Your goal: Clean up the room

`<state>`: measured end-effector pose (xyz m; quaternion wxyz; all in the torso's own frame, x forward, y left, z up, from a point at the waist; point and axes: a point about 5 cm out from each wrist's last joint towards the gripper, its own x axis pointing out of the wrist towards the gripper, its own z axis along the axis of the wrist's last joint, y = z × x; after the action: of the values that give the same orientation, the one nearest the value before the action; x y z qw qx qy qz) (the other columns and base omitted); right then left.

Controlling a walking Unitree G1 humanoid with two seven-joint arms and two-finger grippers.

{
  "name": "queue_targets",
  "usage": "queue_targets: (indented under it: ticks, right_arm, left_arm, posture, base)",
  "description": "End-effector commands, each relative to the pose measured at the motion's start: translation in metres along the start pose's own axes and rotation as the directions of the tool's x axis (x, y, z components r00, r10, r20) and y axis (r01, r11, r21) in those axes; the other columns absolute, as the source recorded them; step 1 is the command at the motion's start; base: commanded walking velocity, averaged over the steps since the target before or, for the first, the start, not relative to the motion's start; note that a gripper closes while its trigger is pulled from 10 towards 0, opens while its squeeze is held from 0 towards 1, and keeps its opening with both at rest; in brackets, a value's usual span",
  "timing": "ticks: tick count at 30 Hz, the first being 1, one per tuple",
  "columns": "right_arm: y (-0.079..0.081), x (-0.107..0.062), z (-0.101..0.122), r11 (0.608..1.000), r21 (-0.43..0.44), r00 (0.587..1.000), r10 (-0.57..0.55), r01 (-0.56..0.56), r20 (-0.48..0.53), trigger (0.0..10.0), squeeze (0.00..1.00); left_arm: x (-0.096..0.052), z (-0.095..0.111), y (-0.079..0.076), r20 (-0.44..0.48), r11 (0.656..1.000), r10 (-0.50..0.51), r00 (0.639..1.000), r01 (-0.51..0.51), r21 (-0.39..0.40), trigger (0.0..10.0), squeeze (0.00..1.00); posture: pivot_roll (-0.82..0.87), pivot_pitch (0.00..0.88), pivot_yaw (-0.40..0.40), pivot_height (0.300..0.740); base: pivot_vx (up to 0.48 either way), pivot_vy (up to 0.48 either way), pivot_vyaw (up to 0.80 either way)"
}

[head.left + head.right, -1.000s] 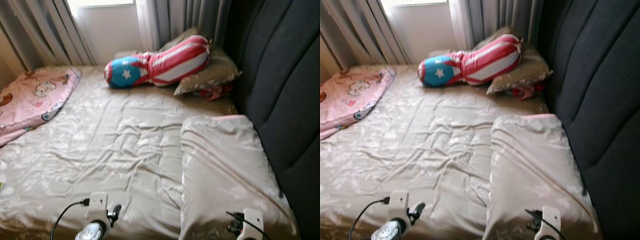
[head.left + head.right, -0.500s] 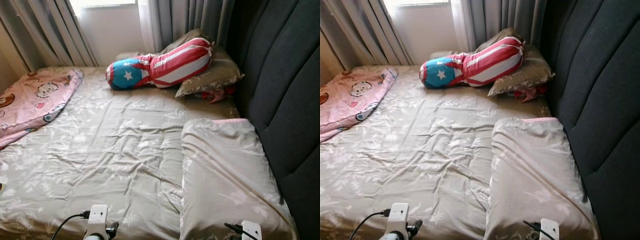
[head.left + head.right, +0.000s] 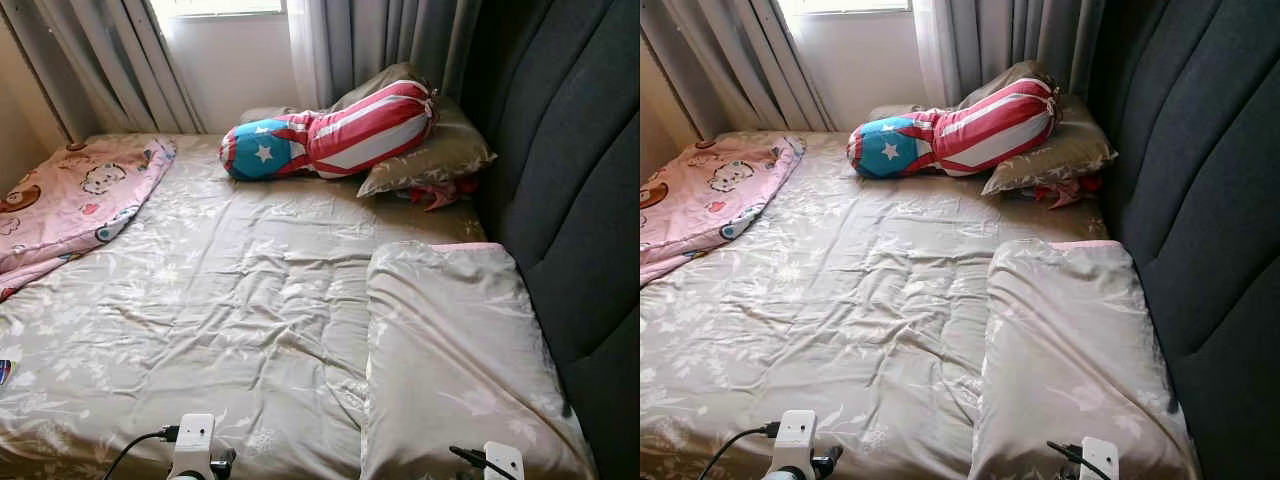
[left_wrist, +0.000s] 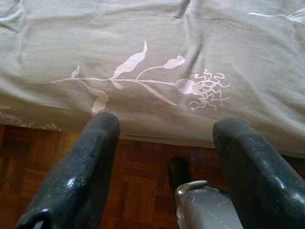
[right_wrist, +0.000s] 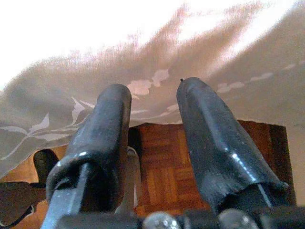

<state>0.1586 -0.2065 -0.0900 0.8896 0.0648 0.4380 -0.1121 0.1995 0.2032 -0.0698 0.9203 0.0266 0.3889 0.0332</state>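
The robot is standing at the long side edge of the bed (image 3: 230,300), looking over it; this reads as the surveying step of the tidying, with nothing in hand yet. The left gripper (image 4: 164,157) is hanging just off that edge, its fingers spread apart and empty, with the hanging sheet ahead of it and the wooden floor (image 4: 138,186) below; the right gripper (image 5: 155,138) is hanging likewise by the near side edge, its fingers parted a little and gripping nothing. A flat beige pillow (image 3: 455,360) is lying along the headboard edge in the near corner; a star-and-stripe bolster (image 3: 330,135) is resting across a second pillow (image 3: 430,160) in the far headboard corner, with something red (image 3: 435,195) peeking out beneath; a pink cartoon blanket (image 3: 70,205) is lying bunched at the far corner opposite the headboard. The sheet is looking rumpled mid-bed; the next move is probably calling for a lean forward and a raised arm, since everything is lying well apart from both grippers.
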Motion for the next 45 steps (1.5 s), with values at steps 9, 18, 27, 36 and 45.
queue_targets:
  ticks: [9,18,27,36,45]
  right_arm:
    - [0.0009,-0.0008,-0.005,1.0,-0.028,1.0,0.007,-0.008,-0.026,10.0,1.0]
    - [0.0007,-0.0013,-0.007,0.999,-0.036,0.999,0.014,-0.015,-0.033,10.0,0.0]
    - [0.0021,-0.0019,-0.0092,0.999,-0.041,0.999,0.018,-0.02,-0.038,10.0,0.0]
    - [0.0048,-0.0019,-0.01,0.997,-0.07,0.999,0.028,-0.031,-0.041,10.0,0.0]
    - [0.0045,-0.0021,-0.0109,0.998,-0.052,0.999,0.022,-0.024,-0.044,10.0,0.0]
  left_arm:
    - [-0.0012,-0.0056,0.0014,-0.024,1.0,0.016,1.0,-0.016,-0.003,10.0,0.0]
    - [-0.0018,-0.0068,0.0031,-0.023,1.0,0.024,0.999,-0.024,-0.011,10.0,0.0]
    - [-0.0028,-0.0088,0.0063,-0.024,0.999,0.032,0.999,-0.032,-0.01,10.0,0.0]
    - [-0.003,-0.0095,0.0073,-0.029,0.999,0.037,0.999,-0.037,-0.009,10.0,0.0]
    - [-0.0037,-0.0118,0.0077,-0.039,0.999,0.038,0.999,-0.038,-0.006,10.0,0.0]
  posture:
    - [-0.07,0.0,0.016,0.74]
    - [-0.06,0.0,0.011,0.74]
    - [-0.06,0.0,0.015,0.74]
    - [-0.05,0.0,0.011,0.74]
    - [-0.05,0.0,0.009,0.74]
  base:
    - [0.0,0.0,0.0]
    - [0.0,0.0,0.0]
    - [0.0,0.0,0.0]
    - [0.0,0.0,0.36]
    - [0.0,0.0,0.07]
